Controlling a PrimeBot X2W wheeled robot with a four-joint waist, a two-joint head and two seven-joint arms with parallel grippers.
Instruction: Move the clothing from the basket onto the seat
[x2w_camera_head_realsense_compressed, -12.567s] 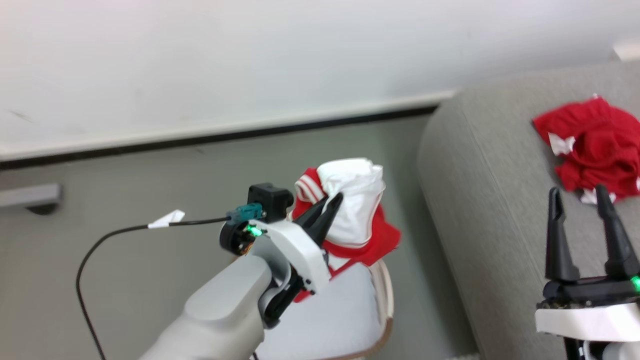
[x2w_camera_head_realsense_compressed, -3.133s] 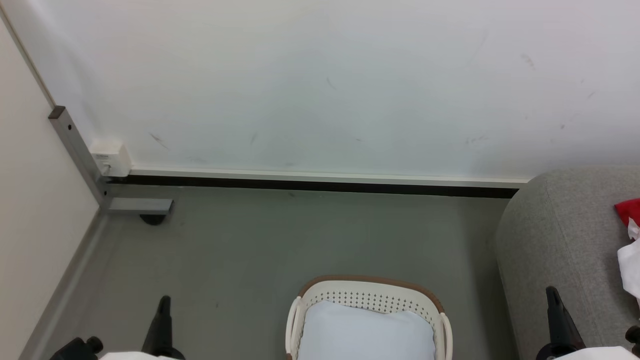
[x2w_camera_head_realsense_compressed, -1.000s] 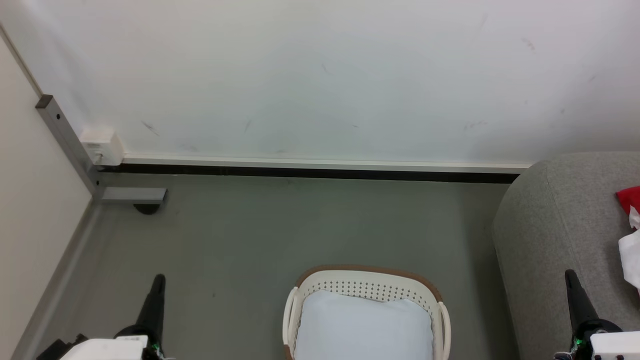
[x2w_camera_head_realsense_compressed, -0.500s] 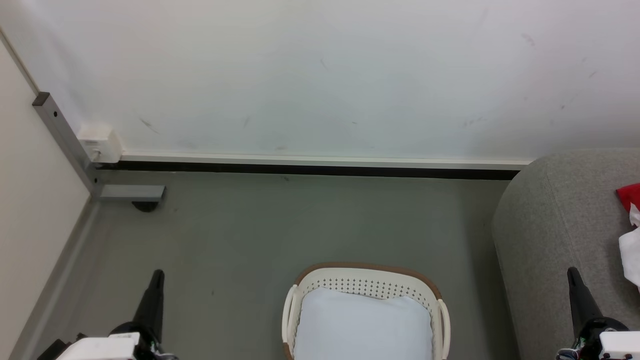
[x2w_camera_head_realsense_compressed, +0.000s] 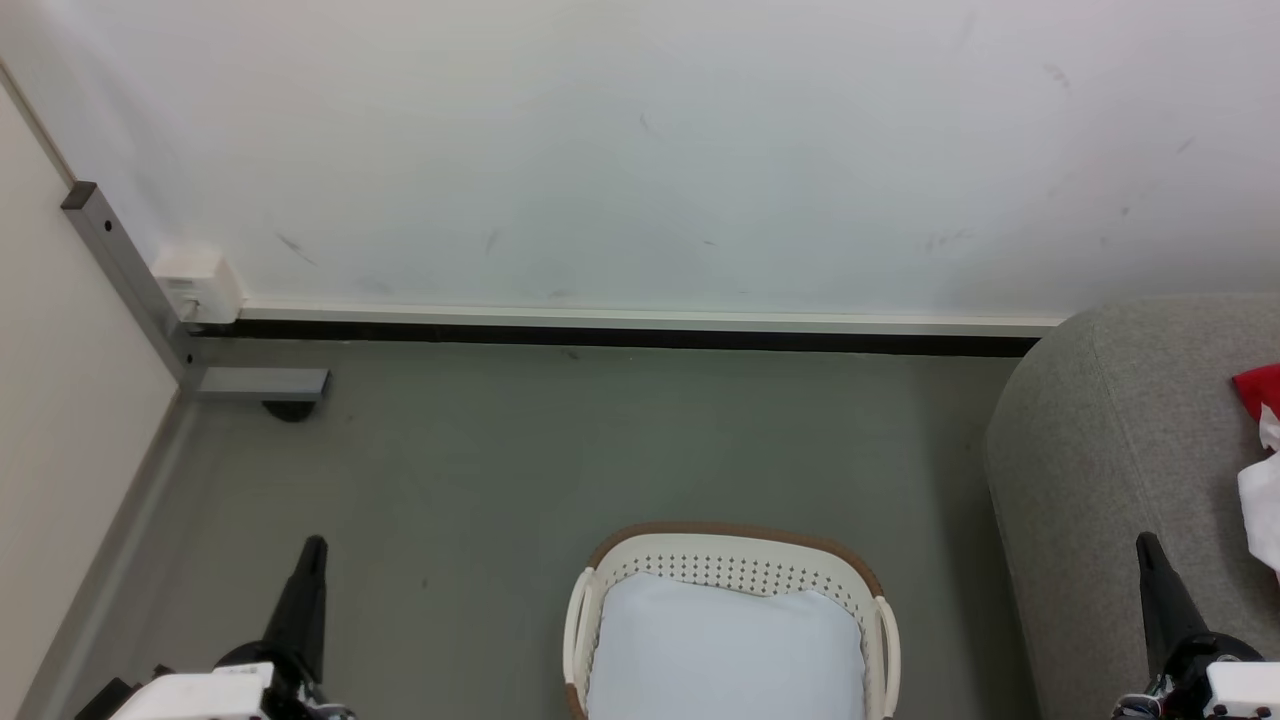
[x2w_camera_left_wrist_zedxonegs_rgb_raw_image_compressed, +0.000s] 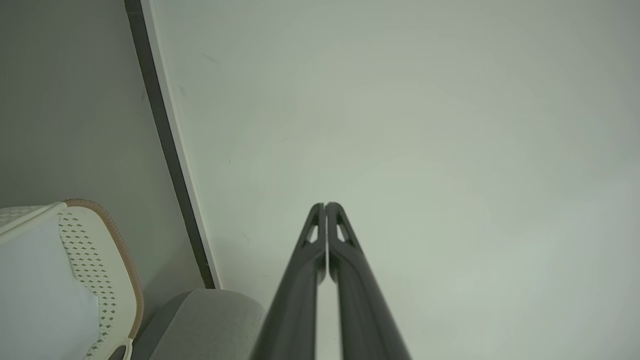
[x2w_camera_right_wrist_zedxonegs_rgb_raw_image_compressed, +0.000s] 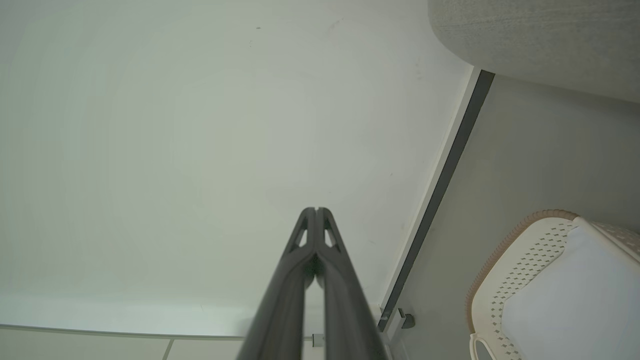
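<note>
Basket (x2w_camera_head_realsense_compressed: 735, 541) on grey floor (x2w_camera_head_realsense_compressed: 600, 440), near centre, pale liner (x2w_camera_head_realsense_compressed: 725, 650) inside. Red-and-white clothing (x2w_camera_head_realsense_compressed: 1265, 490) lying on sofa (x2w_camera_head_realsense_compressed: 1110, 450) at right edge, well apart from basket. Left gripper (x2w_camera_head_realsense_compressed: 313, 548) low at near left, fingers pressed together tip to tip. Right gripper (x2w_camera_head_realsense_compressed: 1148, 545) low at near right, against sofa front, likewise pinched closed. Both pointing toward far white wall (x2w_camera_head_realsense_compressed: 640, 150).

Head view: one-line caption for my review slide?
Basket with bare liner; clothing on the seat; left tool and right tool shut.
</note>
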